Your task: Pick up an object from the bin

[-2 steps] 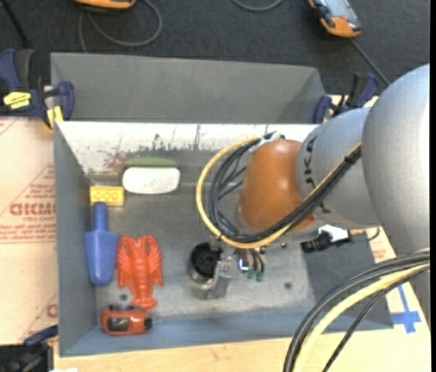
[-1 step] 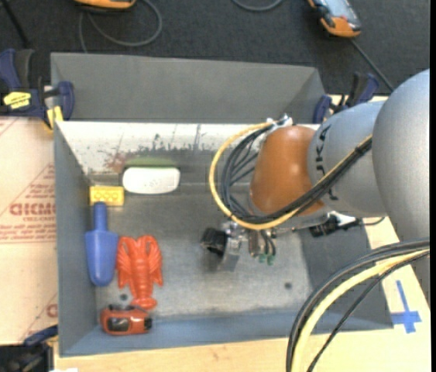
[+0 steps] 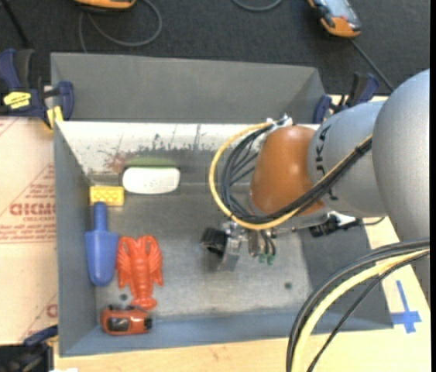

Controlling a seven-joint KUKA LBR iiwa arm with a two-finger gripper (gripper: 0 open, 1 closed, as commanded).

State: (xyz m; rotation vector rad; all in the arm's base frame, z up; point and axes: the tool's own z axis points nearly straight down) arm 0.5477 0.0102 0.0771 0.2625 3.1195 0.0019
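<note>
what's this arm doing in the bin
The KUKA arm reaches into the grey bin from the view's right, its gripper over bare floor near the middle. The things lie apart from it on the left: a white oval bar, a yellow block, a blue scoop, an orange lobster toy and a small orange toy car.

— The bin [image 3: 179,76]?
— Grey all over; its far inner wall [image 3: 163,142] is pale, flecked with dark streaks and a reddish smudge.
— And the loose things?
— A white oval piece [image 3: 151,180] with a green edge on top; a yellow block [image 3: 106,195]; a blue scoop [image 3: 100,250]; a red-orange lobster [image 3: 139,266]; an orange toy car [image 3: 126,321] with black parts.
— The arm [image 3: 388,161]?
— Silver-grey; its cover [image 3: 281,169] is orange, looped by yellow and black cables [image 3: 214,178].
</note>
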